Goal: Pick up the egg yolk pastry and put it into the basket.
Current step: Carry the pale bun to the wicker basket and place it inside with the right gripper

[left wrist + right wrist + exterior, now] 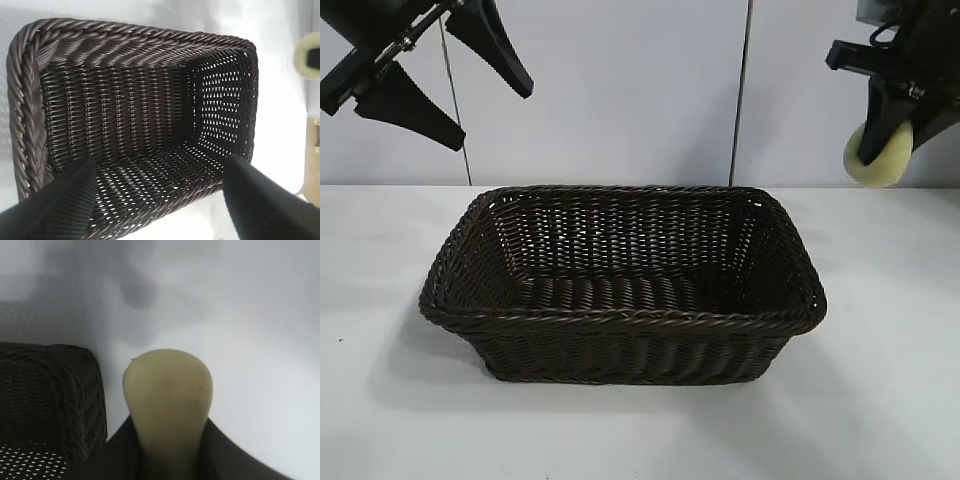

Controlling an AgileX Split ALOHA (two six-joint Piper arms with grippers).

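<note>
Left gripper point(455, 75) is held high at 10 o'clock in the exterior view, angled down toward centre, fingers spread wide, nothing between them. Right gripper point(892, 125) is held up at 2 o'clock, pointed steeply down, fingers clamped on the pastry point(878, 155), which is carried clear of the table.

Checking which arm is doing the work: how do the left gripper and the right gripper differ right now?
The left gripper hangs open and empty; the right gripper is shut on the egg yolk pastry. The left gripper is above the basket's left end, looking into it; the right gripper is beyond the basket's right end, over bare table. Both are raised clear of the table, with dark fingers.
</note>
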